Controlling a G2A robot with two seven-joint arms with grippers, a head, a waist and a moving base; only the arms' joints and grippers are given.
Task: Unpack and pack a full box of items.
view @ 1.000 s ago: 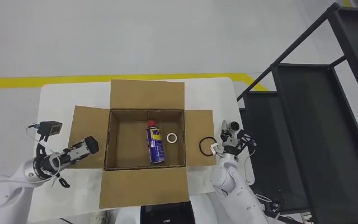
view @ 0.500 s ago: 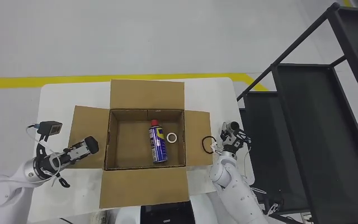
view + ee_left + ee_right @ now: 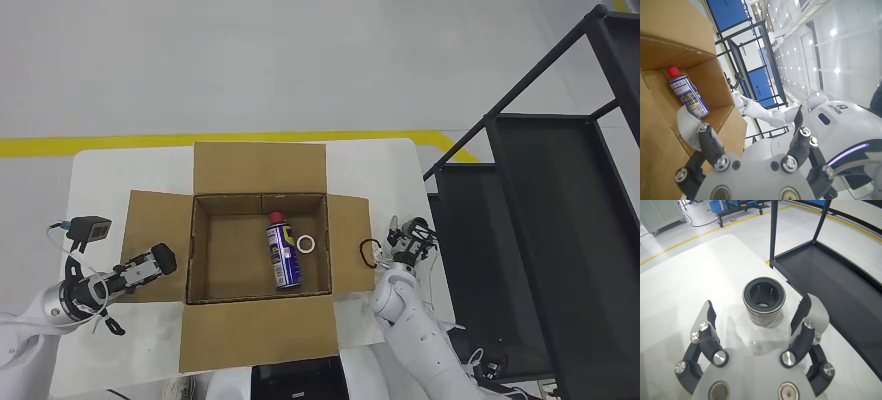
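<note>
One open brown cardboard box point(image 3: 260, 165) holds one red-capped blue spray can point(image 3: 282, 256), lying flat, beside one small white ring point(image 3: 308, 244). One upright steel cylinder with a black bore point(image 3: 763, 306) stands on the white table point(image 3: 696, 275) before the right tool point(image 3: 758, 300), fingers apart; the left tool point(image 3: 742, 111) is likewise apart.

The box's point(image 3: 260, 166) four flaps are lying spread flat, leaving its mouth open from above. Inside, a spray can point(image 3: 282, 258) and a tape roll point(image 3: 308, 244) are taking up the middle and right, leaving the left floor bare. An upright bearing point(image 3: 764, 310) is standing between the right gripper's point(image 3: 758, 301) parted fingers, and a black rack point(image 3: 829, 272) is crowding the table's point(image 3: 696, 275) right edge
</note>
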